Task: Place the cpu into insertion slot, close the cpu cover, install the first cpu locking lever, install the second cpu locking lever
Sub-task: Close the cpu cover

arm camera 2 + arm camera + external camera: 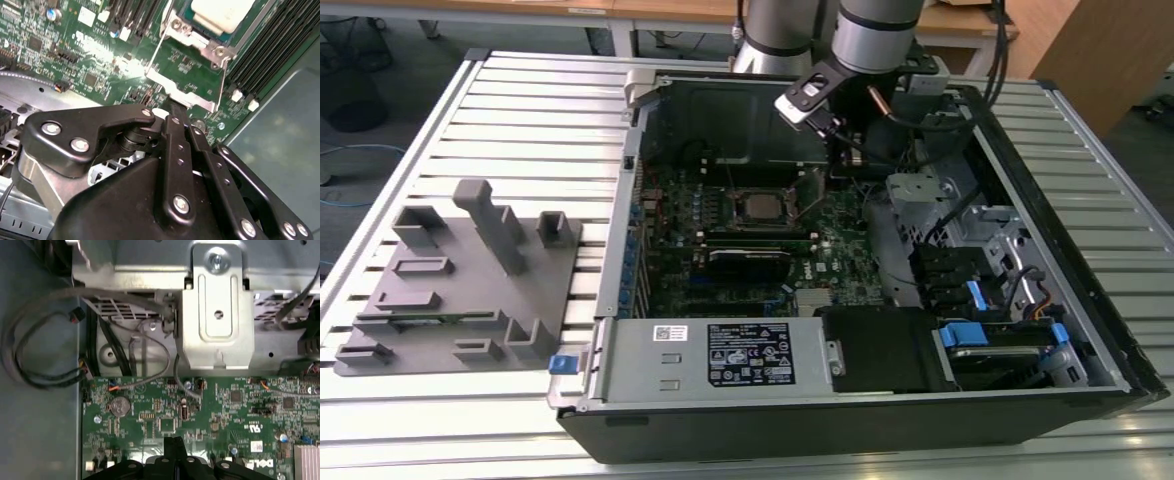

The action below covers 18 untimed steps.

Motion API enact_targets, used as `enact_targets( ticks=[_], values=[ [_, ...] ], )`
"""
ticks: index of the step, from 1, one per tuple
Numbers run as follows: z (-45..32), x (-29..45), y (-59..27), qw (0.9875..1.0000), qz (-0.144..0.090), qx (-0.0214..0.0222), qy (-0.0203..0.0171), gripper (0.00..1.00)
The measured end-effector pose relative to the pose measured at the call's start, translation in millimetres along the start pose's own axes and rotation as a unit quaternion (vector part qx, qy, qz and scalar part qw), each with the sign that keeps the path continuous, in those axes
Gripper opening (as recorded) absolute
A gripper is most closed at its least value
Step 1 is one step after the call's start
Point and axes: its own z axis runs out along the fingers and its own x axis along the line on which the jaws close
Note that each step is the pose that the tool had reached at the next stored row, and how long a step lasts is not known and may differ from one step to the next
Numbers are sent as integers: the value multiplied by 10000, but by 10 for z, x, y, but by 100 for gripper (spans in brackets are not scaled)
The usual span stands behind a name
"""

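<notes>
In the middle of the exterior view the cpu lies flat on the green motherboard, inside the open computer case. The arm reaches in from the upper middle. In the second wrist view the gripper has its fingers pressed together with nothing between them. The tips are just beside a silvery metal tab, the free edge of the cpu cover that stands open beside the chip.
</notes>
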Motion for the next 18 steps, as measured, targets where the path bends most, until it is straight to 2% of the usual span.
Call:
enact_targets(
  ticks=[3,9,18],
  values=[
    [-3,-2,-86,10000,1,-20,0,11],
    [-7,-5,-252,10000,4,-90,3,11],
    [-7,-5,-265,10000,4,-94,2,11]
  ],
)
